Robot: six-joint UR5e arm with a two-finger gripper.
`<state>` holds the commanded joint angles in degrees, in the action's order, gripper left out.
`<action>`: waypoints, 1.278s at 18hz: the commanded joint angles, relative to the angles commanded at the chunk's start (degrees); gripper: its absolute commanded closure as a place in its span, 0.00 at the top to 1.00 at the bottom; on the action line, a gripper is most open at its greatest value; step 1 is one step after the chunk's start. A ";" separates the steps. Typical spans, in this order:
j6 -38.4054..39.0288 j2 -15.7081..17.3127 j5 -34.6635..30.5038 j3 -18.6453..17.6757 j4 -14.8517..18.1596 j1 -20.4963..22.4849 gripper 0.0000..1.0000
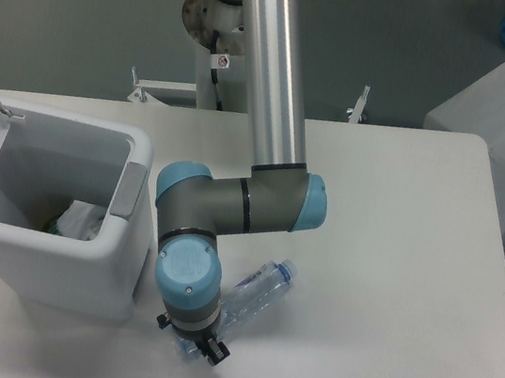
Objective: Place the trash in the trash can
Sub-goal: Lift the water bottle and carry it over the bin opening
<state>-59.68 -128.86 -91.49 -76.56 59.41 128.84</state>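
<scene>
At the left stands the large white rectangular plastic trash can [119,255] with its flip lid open, and inside it, low at the bottom, lies the crumpled translucent white wrapper with green inside [77,220]. Just to the right of the can, near the front edge of the white worktop [393,267], the hand [201,345] is down over the lower end of the clear crushed plastic bottle with blue cap [256,289], which lies slanted on the worktop. The wrist hides the fingers, so I cannot tell if they are closed on the bottle. In my judgement, the thin crushed plastic may slip or bend when lifted, and the wrist, being so close to the can wall, may strike it.
</scene>
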 joint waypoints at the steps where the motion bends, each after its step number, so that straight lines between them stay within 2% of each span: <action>1: 0.00 0.96 0.26 0.18 0.00 0.70 0.58; 8: 2.45 7.73 13.08 2.98 -0.09 5.01 0.59; 12: 6.31 10.28 25.99 6.33 0.00 8.96 0.59; 15: 7.47 13.53 33.81 6.59 0.00 11.60 0.59; 19: 11.15 16.52 42.08 6.59 -0.09 12.13 0.59; 20: 14.12 20.10 48.63 6.51 -0.09 11.87 0.59; 23: 16.69 22.24 53.24 6.51 -0.09 11.69 0.60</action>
<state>-42.99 -106.62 -38.25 -70.05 59.33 140.54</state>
